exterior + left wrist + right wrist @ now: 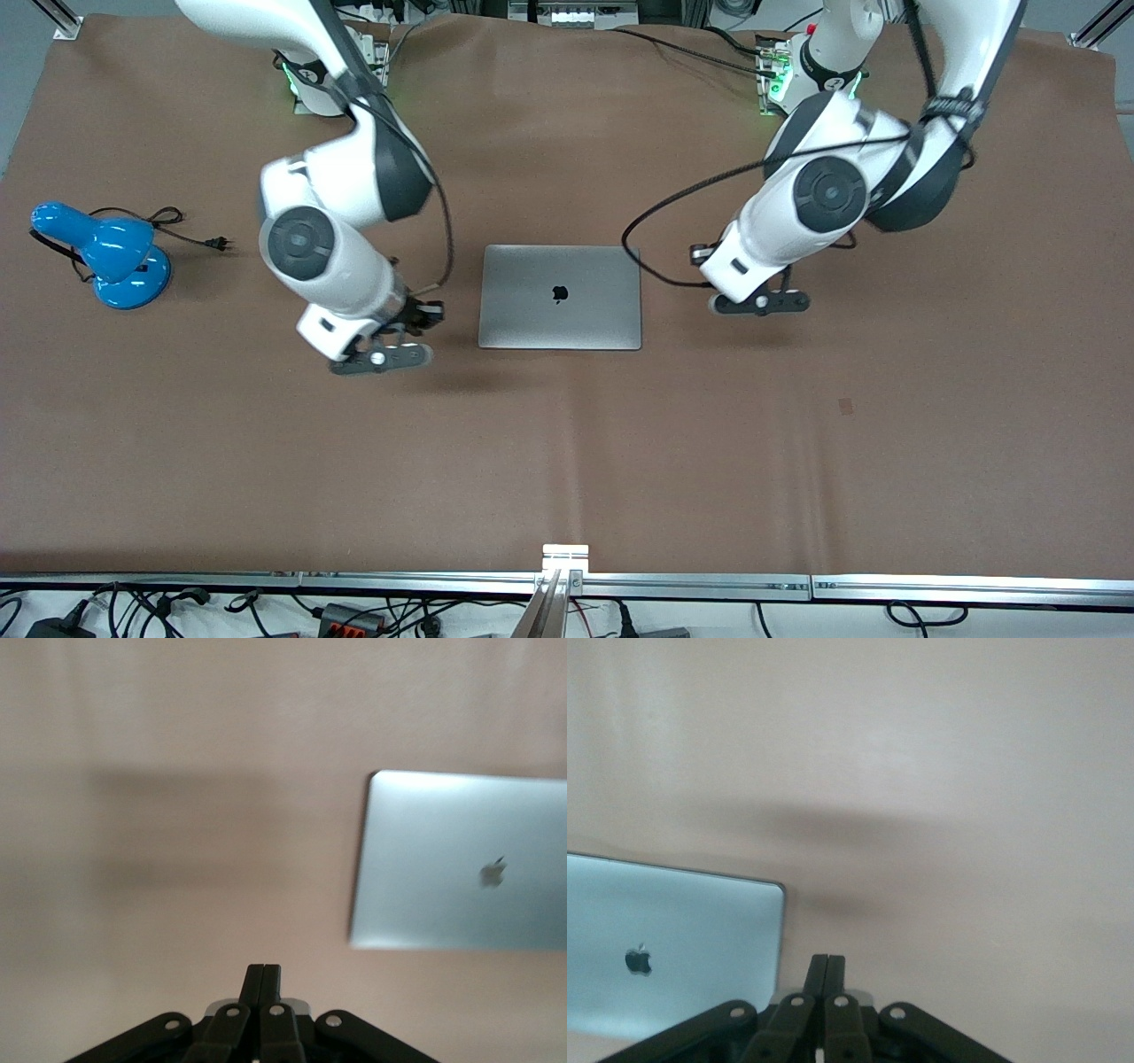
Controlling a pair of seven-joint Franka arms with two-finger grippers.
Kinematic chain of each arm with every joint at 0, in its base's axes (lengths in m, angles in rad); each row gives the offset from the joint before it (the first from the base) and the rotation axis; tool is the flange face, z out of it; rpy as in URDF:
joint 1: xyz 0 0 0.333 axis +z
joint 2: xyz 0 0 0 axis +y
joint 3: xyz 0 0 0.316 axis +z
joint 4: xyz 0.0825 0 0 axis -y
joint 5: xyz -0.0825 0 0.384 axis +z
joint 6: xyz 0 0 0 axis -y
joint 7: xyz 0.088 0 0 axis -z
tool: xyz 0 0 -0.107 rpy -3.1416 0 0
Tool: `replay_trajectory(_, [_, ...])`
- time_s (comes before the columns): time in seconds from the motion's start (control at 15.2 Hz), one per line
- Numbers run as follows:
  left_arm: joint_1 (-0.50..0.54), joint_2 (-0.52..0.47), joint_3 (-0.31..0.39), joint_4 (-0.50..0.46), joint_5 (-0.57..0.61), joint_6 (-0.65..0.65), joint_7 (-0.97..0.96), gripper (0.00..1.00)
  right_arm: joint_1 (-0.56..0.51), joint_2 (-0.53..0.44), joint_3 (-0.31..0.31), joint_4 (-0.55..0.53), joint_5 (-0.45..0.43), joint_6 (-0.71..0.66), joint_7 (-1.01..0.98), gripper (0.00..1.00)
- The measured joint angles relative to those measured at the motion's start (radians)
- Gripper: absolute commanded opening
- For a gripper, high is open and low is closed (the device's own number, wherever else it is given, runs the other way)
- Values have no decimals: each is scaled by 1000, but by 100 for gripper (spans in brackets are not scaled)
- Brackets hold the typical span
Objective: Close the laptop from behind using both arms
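Two black two-finger grippers hang over the brown table cover, one at each side of the slim space-grey metal laptop (560,297), which lies shut and flat mid-table with its black apple logo up. Left gripper (760,304) and right gripper (383,358) both have fingers pressed together, holding nothing. One blue desk lamp (106,254) sits toward the right arm's end.

We note a blue desk lamp (102,257) standing on the brown table covering (567,461), close to the table edge at the right arm's end. Its round base rests flat and its shade tilts toward that same edge. We observe its black cord (173,223) trailing loose across the covering, ending in an unconnected plug (220,242). A metal rail (567,583) borders the table's near edge.
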Motion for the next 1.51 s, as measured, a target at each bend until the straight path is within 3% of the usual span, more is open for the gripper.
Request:
replay_trajectory(0.13, [9,-79,72,5,0,-106,123,7,-6,-48,-52,25,0,-113,-43,0])
replay_trajectory(0.2, [13,-117,122,6,1,-150,186,12,-7,-62,-77,46,0,-169,-65,15])
replay_trajectory(0.26, [18,-153,174,8,1,-189,245,20,-8,-71,-102,70,0,-219,-78,61])
replay_trajectory(0.33, [23,-183,223,16,1,-224,300,54,-9,-75,-127,97,0,-255,-83,100])
replay_trajectory(0.39, [29,-207,264,34,1,-256,347,99,-9,-76,-148,121,0,-274,-84,100])
replay_trajectory(0.66, [34,-236,369,108,27,-290,507,100,-12,-76,-216,156,0,-282,-86,100])
replay_trajectory(0.99, [59,-212,381,93,44,-250,524,100,-18,-72,-318,178,5,-282,-91,100])
replay_trajectory(1.12, [67,-214,378,48,44,-209,502,100,-58,-73,-318,212,20,-282,-92,100])
replay_trajectory(1.18, [67,-220,374,23,44,-189,478,100,-110,-77,-280,226,25,-283,-94,100])
replay_trajectory(1.51, [74,-253,365,6,44,-149,448,100,-476,-123,84,250,-39,-285,-106,100])
